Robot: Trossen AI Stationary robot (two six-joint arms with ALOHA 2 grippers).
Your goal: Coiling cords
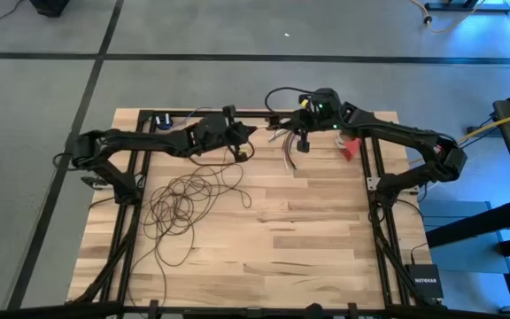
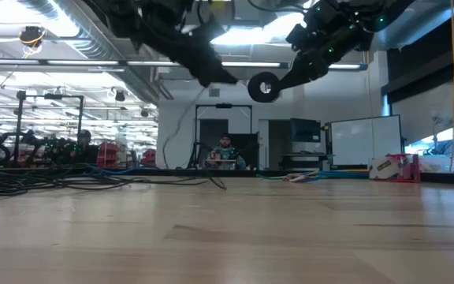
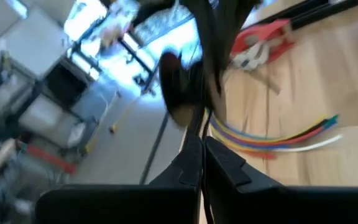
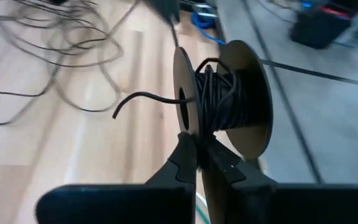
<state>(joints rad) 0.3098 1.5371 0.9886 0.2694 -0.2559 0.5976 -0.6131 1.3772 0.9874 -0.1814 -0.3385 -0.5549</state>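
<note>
**Both grippers up at the far edge, spool held, loose wire piled on the left**

Pale butcher-block planks make up the tabletop [image 1: 308, 239] I am working over, set on a grey floor with a workshop full of racks and screens behind it. On the left half of the wood lies the thin dark wire [image 1: 184, 202], a loose tangle of many loops, with one strand climbing from the pile towards the far edge where the two arms meet.

My right gripper [image 4: 197, 146] hangs above the far middle of the table, its fingers pressed together on the rim of a small black spool [image 4: 222, 99] with two round flanges. Dark wire is wound on the spool's core, and a short free end curls out from between the flanges. From table height the spool [image 2: 264, 87] shows as a dark ring held well clear of the wood.

My left gripper [image 3: 201, 146] reaches in from the left, just beside the spool, with its fingers pressed together. A dark strand runs out from between the tips, so I take it to be pinching the wire, though the wrist view is too smeared for me to be sure.

Near the right gripper, a short bundle of multicoloured wires [image 3: 278, 134] lies on the wood, and a red-and-white object [image 1: 351, 146] sits near it.
</note>
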